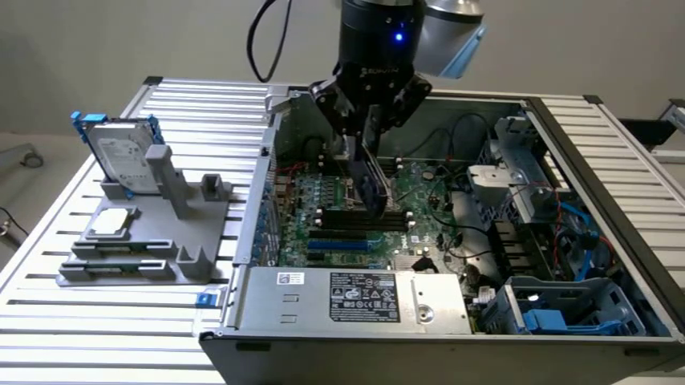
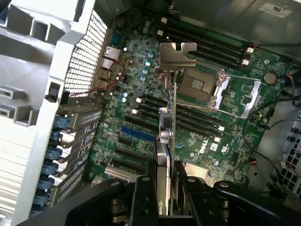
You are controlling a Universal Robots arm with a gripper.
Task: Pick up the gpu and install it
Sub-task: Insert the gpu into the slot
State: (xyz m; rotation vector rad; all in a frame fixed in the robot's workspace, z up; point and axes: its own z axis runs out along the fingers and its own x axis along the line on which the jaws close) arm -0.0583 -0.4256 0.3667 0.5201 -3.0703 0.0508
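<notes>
As the claw (image 1: 362, 143) hangs inside the open computer case (image 1: 249, 265), its two black fingers (image 2: 143, 200) are clamped on the gpu (image 1: 373, 188). The gpu stands on its thin edge, right under the claw. Its silver end bracket (image 2: 178, 54) is at the end far from the fingers. The gpu is just over the long black slots of the green board (image 1: 428, 220). I cannot tell if it touches them.

In the exterior view, a blue slot (image 1: 342, 241) lies at six o'clock from the gpu. The silver power box (image 1: 354, 298) lies further out, also at six o'clock. At eight o'clock, outside the case, a grey holder (image 1: 160, 249) sits on the desk (image 1: 118, 337). A hard drive (image 1: 120, 156) stands up in the holder, and a small silver chip (image 1: 112, 224) lies on it.
</notes>
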